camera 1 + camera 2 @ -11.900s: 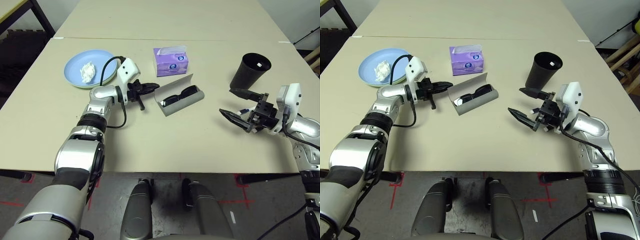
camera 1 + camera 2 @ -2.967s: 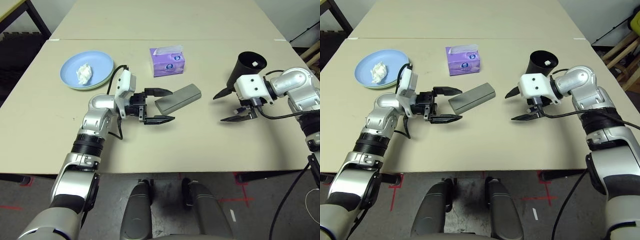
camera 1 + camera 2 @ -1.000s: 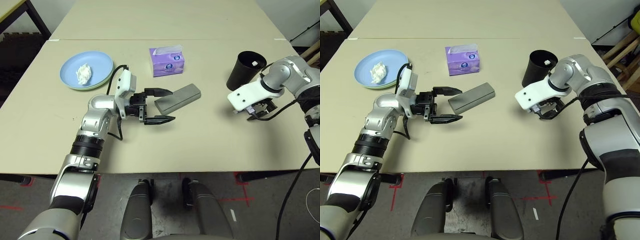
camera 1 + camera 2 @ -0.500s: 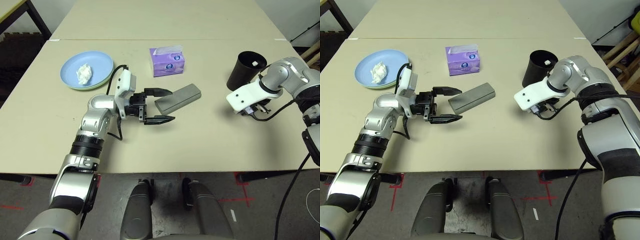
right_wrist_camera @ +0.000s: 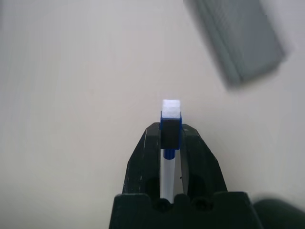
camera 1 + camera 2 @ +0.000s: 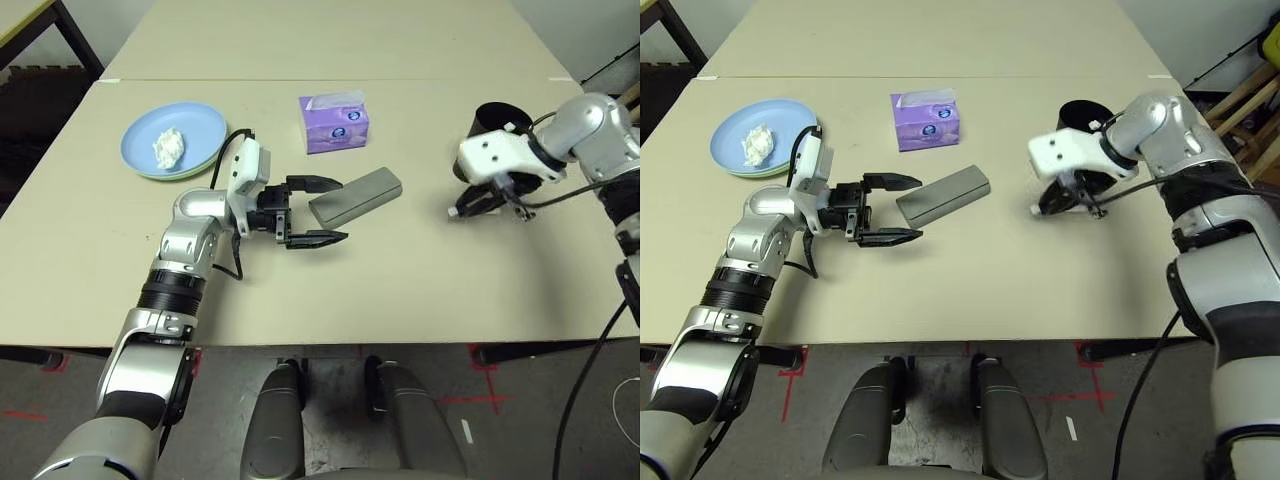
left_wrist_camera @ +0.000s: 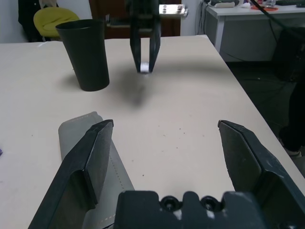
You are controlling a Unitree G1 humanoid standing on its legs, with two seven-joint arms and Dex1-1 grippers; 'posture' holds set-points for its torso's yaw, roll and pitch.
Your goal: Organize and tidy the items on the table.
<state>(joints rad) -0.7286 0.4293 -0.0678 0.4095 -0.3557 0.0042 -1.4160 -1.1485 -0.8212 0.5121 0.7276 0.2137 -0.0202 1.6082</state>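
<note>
My right gripper (image 5: 170, 130) is shut on a white pen (image 5: 170, 164) with a blue clip and hangs just above the table (image 6: 400, 280), right in front of the black cup (image 6: 1085, 112). The cup stands upright, partly hidden behind that wrist. My left gripper (image 6: 325, 210) rests open at mid-table, its fingers beside the closed grey glasses case (image 6: 357, 195) without touching it. At the far left, a crumpled white tissue wad (image 6: 168, 148) lies on a light blue plate (image 6: 195, 122), which is stacked on a pale green one.
A purple tissue box (image 6: 335, 122) stands behind the glasses case. The seam of a second table runs across the back. A dark frame and floor lie beyond the table's far left corner.
My right gripper has shut on the pen and lifted it off the table, swinging up and back toward the cup. The left arm and the case have stayed still.
</note>
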